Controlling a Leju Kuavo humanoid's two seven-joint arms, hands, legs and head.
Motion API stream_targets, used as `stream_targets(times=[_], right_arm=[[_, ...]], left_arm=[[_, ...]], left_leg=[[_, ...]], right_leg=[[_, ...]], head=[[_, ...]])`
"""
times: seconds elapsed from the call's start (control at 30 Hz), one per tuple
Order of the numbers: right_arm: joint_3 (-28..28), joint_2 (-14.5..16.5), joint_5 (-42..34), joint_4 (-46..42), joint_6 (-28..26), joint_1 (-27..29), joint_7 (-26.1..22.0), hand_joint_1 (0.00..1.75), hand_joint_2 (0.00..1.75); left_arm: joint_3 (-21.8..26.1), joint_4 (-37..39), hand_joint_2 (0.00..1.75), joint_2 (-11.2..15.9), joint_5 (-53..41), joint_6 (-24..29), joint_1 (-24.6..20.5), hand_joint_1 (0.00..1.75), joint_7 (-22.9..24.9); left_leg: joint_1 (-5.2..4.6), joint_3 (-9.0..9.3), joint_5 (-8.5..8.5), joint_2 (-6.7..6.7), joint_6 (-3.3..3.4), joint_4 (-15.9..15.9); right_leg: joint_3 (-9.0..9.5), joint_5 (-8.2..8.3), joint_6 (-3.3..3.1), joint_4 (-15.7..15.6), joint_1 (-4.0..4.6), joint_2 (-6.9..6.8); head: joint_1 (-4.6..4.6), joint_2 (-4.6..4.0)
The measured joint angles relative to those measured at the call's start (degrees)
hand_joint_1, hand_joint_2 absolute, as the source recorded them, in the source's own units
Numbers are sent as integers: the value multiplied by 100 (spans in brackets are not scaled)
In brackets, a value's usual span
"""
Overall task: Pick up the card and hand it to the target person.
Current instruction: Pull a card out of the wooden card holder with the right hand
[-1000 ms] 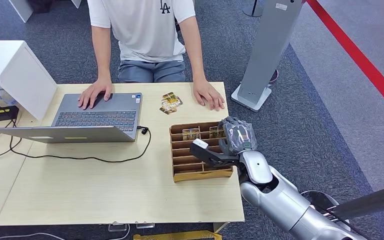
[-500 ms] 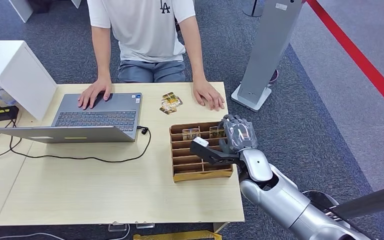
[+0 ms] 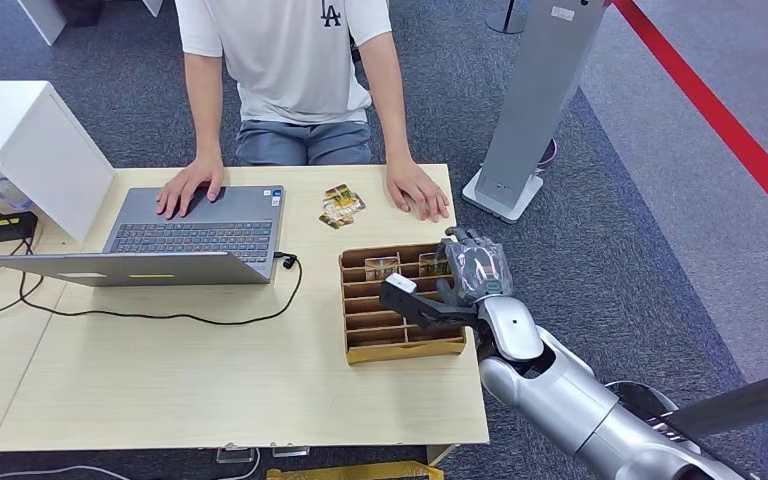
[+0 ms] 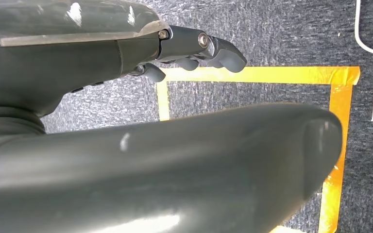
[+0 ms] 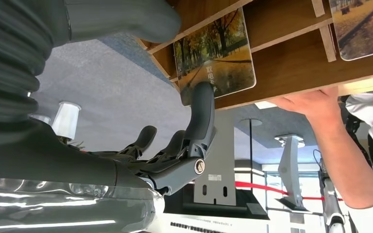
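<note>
Right hand: fingers apart, holding nothing, one fingertip at card in wooden organizer.
Change: hand edged slightly nearer organizer.

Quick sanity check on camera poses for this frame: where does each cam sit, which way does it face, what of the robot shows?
Head view: high on the body, looking forward and down at the table, wooden card rack and seated person; right hand at the rack.
Left wrist view: behind the left hand, facing carpet with yellow floor tape.
Right wrist view: behind the right hand, facing the rack; one finger touches a card.
Shared: head and right wrist views both show rack, card, the person's hand.
</note>
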Motion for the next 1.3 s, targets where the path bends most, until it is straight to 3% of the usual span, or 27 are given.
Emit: stream_targets(times=[0.7,1.1,1.3], right_arm=[[4,0,-108,-366,-37,-43,63,55,175],[11,13,-297,-270,-38,-39,-25,85,175],[18,23,-330,-124,-50,-42,-52,82,175]], left_arm=[[0,0,0,0,16,3,1,0,-2],[0,0,0,-1,16,5,1,0,0],[0,0,0,-1,16,5,1,0,0]], left_leg=[[0,0,0,0,0,0],[0,0,0,0,0,0],[0,-1,0,0,0,0]], right_leg=[[-1,0,0,0,0,0],[-1,0,0,0,0,0],[-1,0,0,0,0,0]], head=[[-1,0],[-2,0],[1,0]])
